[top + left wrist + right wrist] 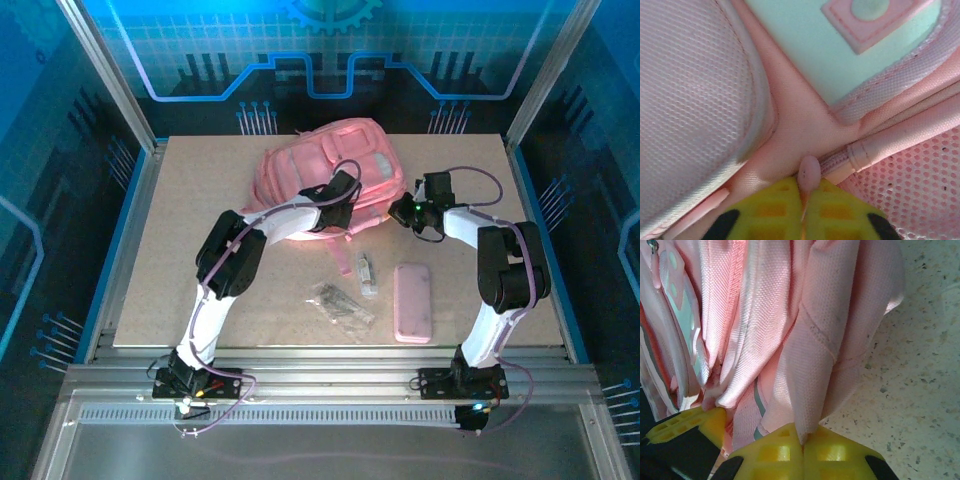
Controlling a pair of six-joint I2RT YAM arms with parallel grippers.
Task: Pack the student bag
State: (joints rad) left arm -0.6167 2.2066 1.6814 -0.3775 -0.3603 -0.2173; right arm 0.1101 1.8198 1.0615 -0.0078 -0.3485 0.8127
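Pink fabric of the student bag [320, 160] sat pinched in a fold in the closed right jaws; the left jaws were closed on its small pull tab [809, 172]. The bag lay on the desk [180, 250] between both jaws.

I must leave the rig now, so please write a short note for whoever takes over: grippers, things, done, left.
Left gripper: shut on a pink zipper pull of the student bag.
Right gripper: shut on a fold of fabric at the bag's right edge.
Pink pencil case, a clear packet and a smaller clear packet lie on the table near the bag.
Done: both grippers hold the bag.
Left: open the zipper, probably put these items inside.
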